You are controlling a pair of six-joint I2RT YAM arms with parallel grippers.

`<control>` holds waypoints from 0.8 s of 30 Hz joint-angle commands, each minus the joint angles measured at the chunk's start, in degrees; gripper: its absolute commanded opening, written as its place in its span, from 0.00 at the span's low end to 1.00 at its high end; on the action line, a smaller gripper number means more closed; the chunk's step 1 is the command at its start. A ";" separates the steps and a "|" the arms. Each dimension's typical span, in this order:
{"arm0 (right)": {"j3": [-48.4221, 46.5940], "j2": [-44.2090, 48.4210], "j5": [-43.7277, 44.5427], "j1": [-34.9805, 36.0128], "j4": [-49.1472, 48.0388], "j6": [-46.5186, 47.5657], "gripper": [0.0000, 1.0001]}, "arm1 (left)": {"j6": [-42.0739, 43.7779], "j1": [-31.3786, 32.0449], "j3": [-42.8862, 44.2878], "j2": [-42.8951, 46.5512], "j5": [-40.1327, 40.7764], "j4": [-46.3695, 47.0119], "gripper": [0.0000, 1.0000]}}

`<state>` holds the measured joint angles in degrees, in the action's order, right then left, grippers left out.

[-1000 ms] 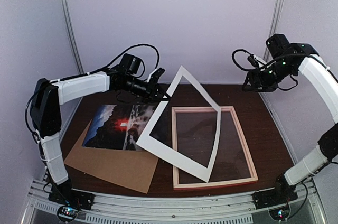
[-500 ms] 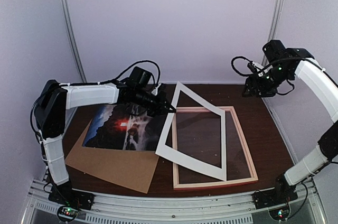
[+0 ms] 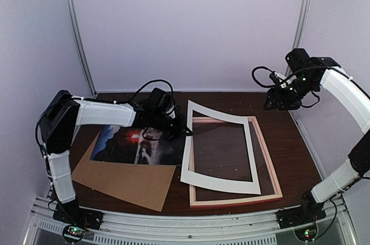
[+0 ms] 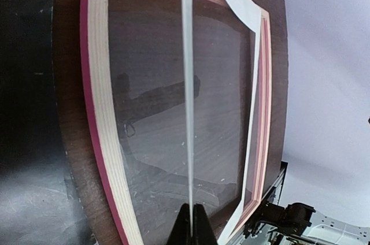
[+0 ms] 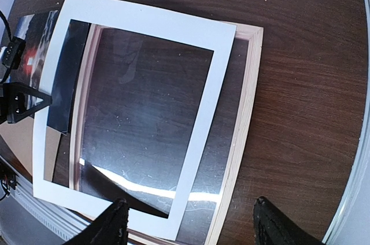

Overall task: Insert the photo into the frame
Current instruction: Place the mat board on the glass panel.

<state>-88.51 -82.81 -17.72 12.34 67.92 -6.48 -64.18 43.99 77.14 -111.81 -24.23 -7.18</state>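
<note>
The photo (image 3: 139, 144), a dark print with a red glow, lies left of centre on a brown cardboard board (image 3: 124, 178). The pink-rimmed frame (image 3: 272, 161) lies flat to its right, glass showing. My left gripper (image 3: 184, 131) is shut on the left edge of a white mat (image 3: 222, 184), which rests slightly tilted over the frame. In the left wrist view the fingers (image 4: 196, 227) pinch the mat edge-on (image 4: 187, 83) above the frame rim (image 4: 95, 112). My right gripper (image 3: 278, 100) is open and empty above the frame's far right corner; its view shows the mat (image 5: 202, 135), frame (image 5: 240, 141) and photo (image 5: 34, 31).
The cardboard sticks out toward the near left edge of the table. Purple walls with metal posts (image 3: 78, 31) close in the back and sides. A metal rail (image 3: 173, 222) runs along the near edge by the arm bases.
The white mat has come down from a steep tilt to nearly flat over the frame. My left gripper moved down and right with it. The right arm shifted slightly.
</note>
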 commanded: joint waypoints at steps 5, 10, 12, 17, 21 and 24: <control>1.61 1.16 0.54 -0.30 -1.62 -0.46 0.73 | -3.18 2.43 -0.58 -1.05 5.69 4.45 0.00; 2.29 1.07 0.23 -0.30 -2.11 -0.55 0.73 | -4.35 3.47 -0.28 -1.95 5.66 4.60 0.00; 2.48 1.02 0.18 -0.30 -2.26 -0.57 0.73 | -5.10 4.04 -0.49 -2.10 5.80 5.11 0.00; 2.66 1.07 -0.03 -0.30 -2.35 -0.55 0.73 | -6.14 4.85 0.26 -3.23 4.67 5.73 0.00; 2.81 1.12 -0.19 -0.30 -2.37 -0.59 0.73 | -6.12 5.14 0.55 -3.44 5.49 5.56 0.00; 2.98 1.09 -0.38 -0.30 -2.52 -0.55 0.73 | -6.22 5.19 0.23 -3.45 6.59 5.57 0.00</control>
<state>-86.24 -82.81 -17.82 12.34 66.13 -6.46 -69.87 48.95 76.20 -115.09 -19.14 -4.27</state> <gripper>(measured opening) 0.732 0.012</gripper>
